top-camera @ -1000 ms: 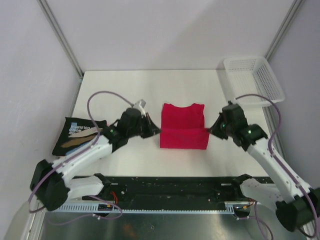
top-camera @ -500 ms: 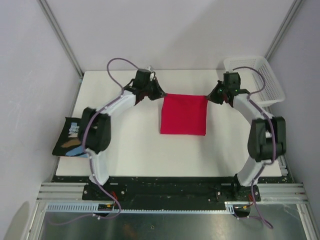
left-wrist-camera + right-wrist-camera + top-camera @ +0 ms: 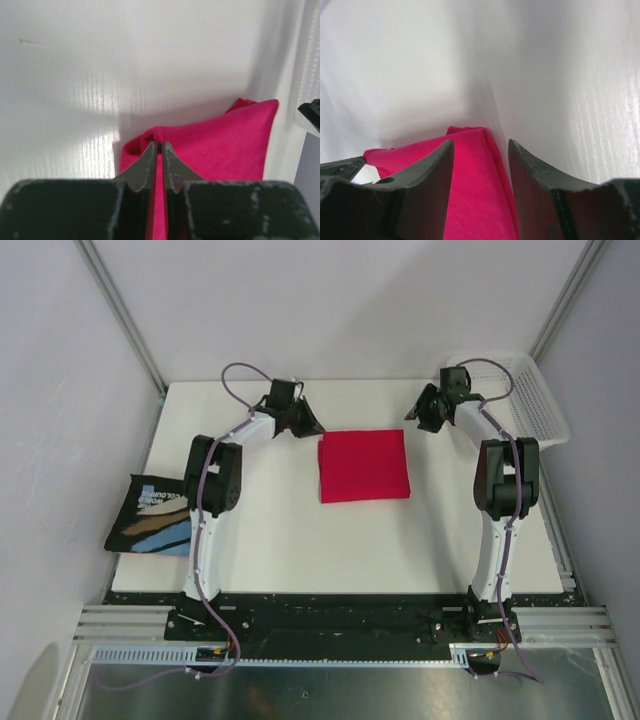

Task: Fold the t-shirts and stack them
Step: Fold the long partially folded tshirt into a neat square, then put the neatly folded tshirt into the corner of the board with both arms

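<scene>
1. Folded into a neat square and lying flat in the middle of the white table: the plain crimson-pink cloth t-shirt; looks done, with edges lined up.
2. Well apart from it, at the table's left edge and partly over it: the black cloth t-shirt with a white, tan and light-blue print; lying flat, already folded, not yet stacked.
3. Standing at the far right corner: the white plastic mesh basket; no part in this job.
4. Left claw: down at the far left corner of the pink shirt; fingers almost together, with only a thin slit between; pink cloth showing in the slit and bunched up a little at the tips; cannot tell whether pinching the cloth or only touching it.
5. Right claw: fingers wide apart, holding nothing; far right corner of the pink shirt lying just under and between them.
6. Likely next: lift both claws away, then go back to the pink shirt.
7. Could go wrong: pulling the left claw back with cloth caught in that thin slit; would tug the corner up and spoil the fold.
8. Could go wrong: sliding the right claw off too low; would drag its corner and wrinkle the top layer.
9. Could go wrong: grabbing the black shirt by a loose bit; might slip off the edge, being partly over it already.
</scene>
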